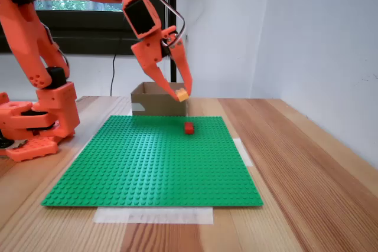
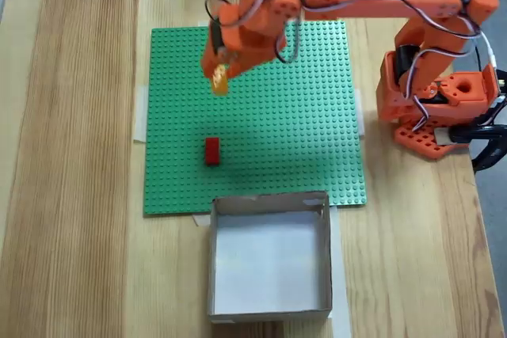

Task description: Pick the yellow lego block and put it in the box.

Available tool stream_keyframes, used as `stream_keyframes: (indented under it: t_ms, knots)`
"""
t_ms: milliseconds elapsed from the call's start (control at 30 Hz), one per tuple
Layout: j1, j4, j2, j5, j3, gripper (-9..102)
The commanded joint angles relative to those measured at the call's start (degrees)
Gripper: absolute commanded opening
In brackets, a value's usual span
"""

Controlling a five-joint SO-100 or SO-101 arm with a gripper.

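Observation:
My orange gripper (image 1: 181, 94) is shut on the yellow lego block (image 1: 182, 94), holding it in the air above the green baseplate (image 1: 147, 163). In a fixed view from above, the gripper (image 2: 219, 79) and the yellow block (image 2: 219, 81) hang over the upper left part of the baseplate (image 2: 301, 132). The box (image 2: 269, 257), a low brown cardboard one with a pale floor, stands just past the baseplate's lower edge there, and it shows behind the gripper as the box (image 1: 155, 101) in a fixed view from the front.
A small red brick (image 2: 211, 150) lies on the baseplate between the gripper and the box, also seen as the red brick (image 1: 189, 127). The arm's orange base (image 2: 436, 108) stands at the baseplate's right side. White tape (image 1: 153, 215) holds the plate to the wooden table.

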Motion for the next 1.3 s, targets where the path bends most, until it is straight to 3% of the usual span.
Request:
stream_keyframes:
  t_ms: [0,600,1267]
  knots:
    - [-4.83,-0.70,4.39,0.70,0.44,-1]
    - [-28.13,1.58,2.81,1.41,-7.82,-1]
    - [-42.01,5.80,-11.16,-3.08,-18.72,-1]
